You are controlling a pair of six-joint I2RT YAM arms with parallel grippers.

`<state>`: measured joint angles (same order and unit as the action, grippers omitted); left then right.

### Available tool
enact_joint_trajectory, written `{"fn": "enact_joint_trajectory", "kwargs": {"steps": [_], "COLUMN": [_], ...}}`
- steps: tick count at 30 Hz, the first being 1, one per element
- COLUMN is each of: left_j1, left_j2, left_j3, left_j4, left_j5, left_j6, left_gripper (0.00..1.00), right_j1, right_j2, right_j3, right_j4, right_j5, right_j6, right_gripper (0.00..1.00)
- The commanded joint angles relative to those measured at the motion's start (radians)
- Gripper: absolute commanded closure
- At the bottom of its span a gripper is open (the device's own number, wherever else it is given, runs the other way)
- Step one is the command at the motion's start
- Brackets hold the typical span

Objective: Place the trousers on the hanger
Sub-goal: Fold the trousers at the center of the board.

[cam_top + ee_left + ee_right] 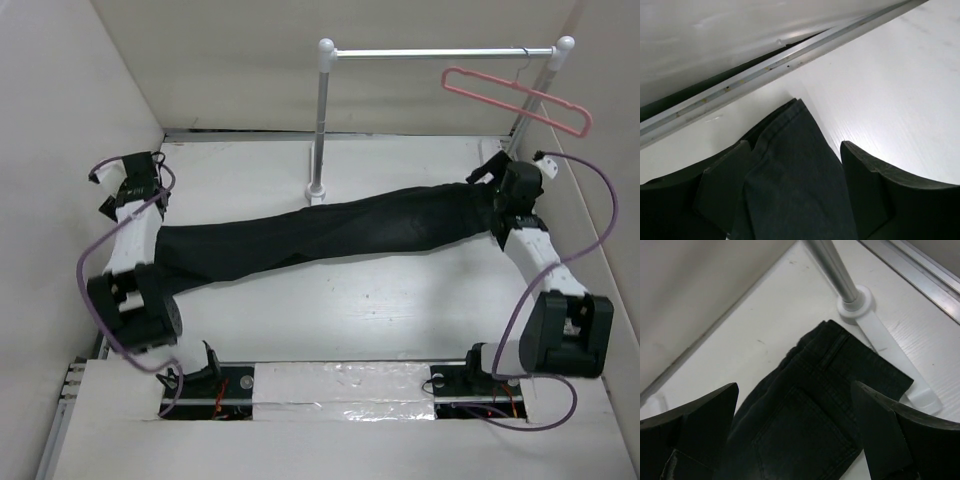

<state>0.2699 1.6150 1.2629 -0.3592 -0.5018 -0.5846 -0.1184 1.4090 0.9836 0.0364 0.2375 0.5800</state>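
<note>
Black fingers of the left tool [794,150] stand spread over the hem end of the trousers [790,200]; the right tool [795,386] is spread above the waistband. The garment lies stretched flat on the surface [400,310], well apart from the pink hanger [520,100] hanging on the silver rail [440,52]. Whether either tool touches the cloth is unclear. A shallow pinch could catch one layer only, letting the fabric slip, and lifting could snag the rail.

The left arm [135,238], at nine o'clock, and the right arm [535,250], at three, are wearing white shells over bulky black joints, each trailing a looping purple cable [82,275].
</note>
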Motion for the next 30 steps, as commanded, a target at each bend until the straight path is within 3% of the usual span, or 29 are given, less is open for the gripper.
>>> {"fn": "enact_joint_trajectory", "kwargs": {"steps": [1, 3, 6, 7, 8, 9, 10, 11, 12, 14, 17, 19, 21, 23, 26, 30], "left_j1": [0.017, 0.044, 0.068, 0.08, 0.101, 0.117, 0.133, 0.17, 0.189, 0.218, 0.218, 0.218, 0.218, 0.218, 0.218, 0.218], "left_j2": [-0.276, -0.36, -0.493, -0.539, -0.559, -0.579, -0.618, -0.633, -0.645, -0.641, -0.589, -0.558, -0.553, -0.544, -0.518, -0.426], "left_j3": [-0.104, -0.198, -0.318, -0.368, -0.396, -0.42, -0.45, -0.509, -0.536, -0.602, -0.628, -0.646, -0.66, -0.657, -0.642, -0.606], "left_j4": [0.043, 0.029, 0.005, -0.016, -0.026, -0.029, -0.015, 0.002, 0.018, 0.054, 0.104, 0.123, 0.138, 0.161, 0.19, 0.198], "left_j5": [0.063, 0.143, 0.2, 0.227, 0.242, 0.267, 0.319, 0.347, 0.373, 0.431, 0.549, 0.549, 0.543, 0.539, 0.514, 0.511], "left_j6": [-0.035, -0.05, -0.061, -0.063, -0.069, -0.078, -0.08, -0.075, -0.067, -0.067, -0.058, -0.078, -0.093, -0.106, -0.107, -0.104], "left_gripper": [0.3, 0.32, 0.46, 0.59, 0.65, 0.7, 0.76, 0.77, 0.77, 0.75, 0.62, 0.58, 0.57, 0.49, 0.47, 0.48], "right_j1": [0.013, 0.042, 0.097, 0.115, 0.131, 0.141, 0.152, 0.152, 0.152, 0.163, 0.207, 0.233, 0.243, 0.267, 0.321, 0.37], "right_j2": [-0.154, -0.214, -0.31, -0.33, -0.367, -0.384, -0.401, -0.433, -0.45, -0.493, -0.629, -0.694, -0.693, -0.67, -0.622, -0.585], "right_j3": [-0.174, -0.267, -0.397, -0.42, -0.454, -0.468, -0.48, -0.493, -0.513, -0.528, -0.556, -0.576, -0.56, -0.588, -0.609, -0.577], "right_j4": [0.151, 0.23, 0.273, 0.278, 0.284, 0.277, 0.273, 0.273, 0.267, 0.261, 0.198, 0.198, 0.132, 0.19, 0.289, 0.283], "right_j5": [-0.111, -0.154, -0.199, -0.201, -0.208, -0.214, -0.23, -0.271, -0.303, -0.412, -0.46, -0.484, -0.516, -0.564, -0.609, -0.612], "right_j6": [0.033, 0.038, 0.057, 0.057, 0.054, 0.049, 0.047, 0.047, 0.05, 0.057, 0.011, -0.035, -0.054, -0.054, -0.037, -0.054], "right_gripper": [0.0, 0.0, 0.0, 0.03, 0.2, 0.32, 0.55, 0.96, 1.0, 1.0, 1.0, 0.91, 0.81, 0.71, 0.69, 0.69]}}
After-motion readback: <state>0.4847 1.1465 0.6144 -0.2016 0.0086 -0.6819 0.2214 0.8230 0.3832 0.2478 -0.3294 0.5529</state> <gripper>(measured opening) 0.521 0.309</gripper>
